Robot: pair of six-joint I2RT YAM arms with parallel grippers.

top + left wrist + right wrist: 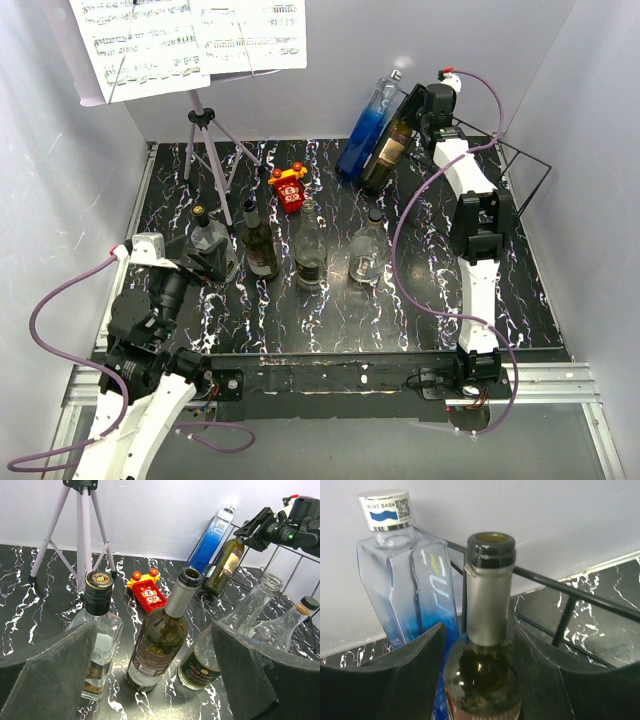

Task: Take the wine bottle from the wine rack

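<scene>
Since your lift turns on it, relation: the wine bottle (pixel 487 630) has its neck between the right fingers (pixel 415 670), long axis leaning back.
Place: in the wine rack (pixel 580 595), the desk's (pixel 330 310) far right, beside the Blue Dash bottle (pixel 405 590).
Fingers: right spread astride, unclamped; left fingers (pixel 50 675) spread, empty.
Look: olive glass, uncapped, silver collar.

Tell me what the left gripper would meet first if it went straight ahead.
Probably the dark open bottle, centred ahead of the left gripper; the black-capped clear bottle beside it looks about as near.
</scene>
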